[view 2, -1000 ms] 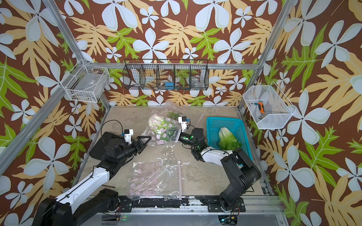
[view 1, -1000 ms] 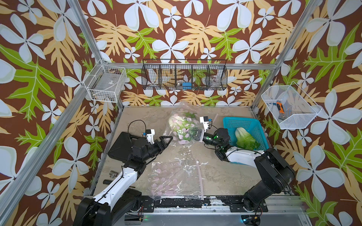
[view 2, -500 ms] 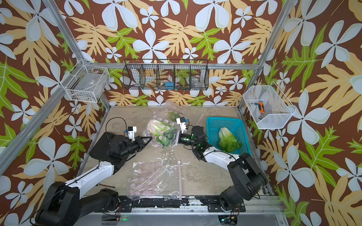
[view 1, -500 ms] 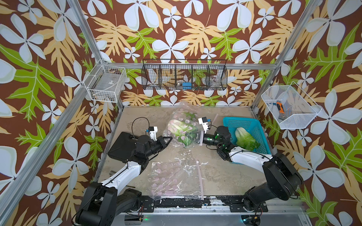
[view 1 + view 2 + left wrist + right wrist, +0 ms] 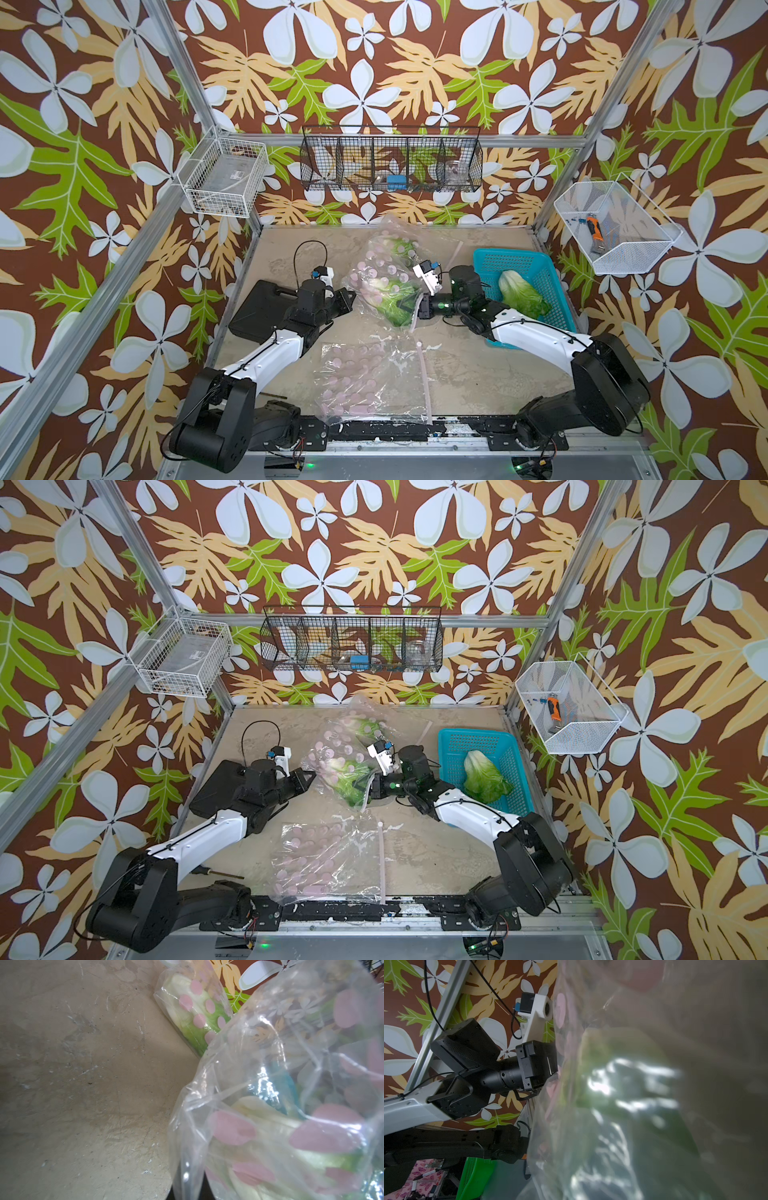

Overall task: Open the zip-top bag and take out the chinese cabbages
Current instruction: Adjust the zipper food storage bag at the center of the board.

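Glossy clear plastic zip-top bag, matt scuffed tabletop, perforated turquoise plastic basket, black wire rack

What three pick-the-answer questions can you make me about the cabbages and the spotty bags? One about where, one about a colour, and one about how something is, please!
1. Where is the unbagged cabbage?
A. in a red bucket
B. in the blue basket
C. on a chair

2. What colour are the dots on the middle bag?
A. black
B. yellow
C. pink

3. How is the middle bag?
A. pinched by the left tool and right tool
B. folded small
C. tied with string

Answers:
1. B, it lies in the basket in both top views.
2. C, the left wrist view shows pink dots up close.
3. A, each tool is shut on one edge.
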Tool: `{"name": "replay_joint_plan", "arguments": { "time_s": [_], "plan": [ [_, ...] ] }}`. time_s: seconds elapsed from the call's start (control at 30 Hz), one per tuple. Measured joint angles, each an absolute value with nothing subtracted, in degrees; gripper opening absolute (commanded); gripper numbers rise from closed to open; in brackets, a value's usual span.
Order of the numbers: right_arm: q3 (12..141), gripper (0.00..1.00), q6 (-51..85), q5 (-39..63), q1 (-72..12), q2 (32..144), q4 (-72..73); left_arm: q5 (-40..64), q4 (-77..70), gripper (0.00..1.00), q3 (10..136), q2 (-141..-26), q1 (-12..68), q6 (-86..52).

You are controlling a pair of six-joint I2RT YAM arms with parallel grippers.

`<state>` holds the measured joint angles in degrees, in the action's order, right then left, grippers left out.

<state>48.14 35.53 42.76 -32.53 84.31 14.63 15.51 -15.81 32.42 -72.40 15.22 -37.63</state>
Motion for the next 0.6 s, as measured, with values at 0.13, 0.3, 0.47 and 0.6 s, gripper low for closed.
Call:
{"name": "replay_joint_plan", "arguments": {
  "time_s": [0.13, 0.3, 0.47, 0.6],
  "plan": [
    [48.9, 0.0, 32.3, 41.2, -32.6, 84.2, 10.8, 13.2, -14.9, 0.0, 32.2, -72.1, 15.0, -36.9],
    [48.9, 0.0, 29.5, 39.4, -32.6, 83.7, 7.8, 9.8, -14.3, 0.0, 31.4, -70.7, 14.8, -36.2],
    [48.0, 0.0, 27.4, 38.0, -32.5, 82.0, 5.5, 4.7, -11.4, 0.0, 31.4, -69.3, 14.2, -35.8],
    [46.6, 0.0, 26.7, 37.9, -32.3, 80.9, 5.0, 1.5, -9.6, 0.0, 30.8, -67.4, 12.8, -36.2]
  ]
}}
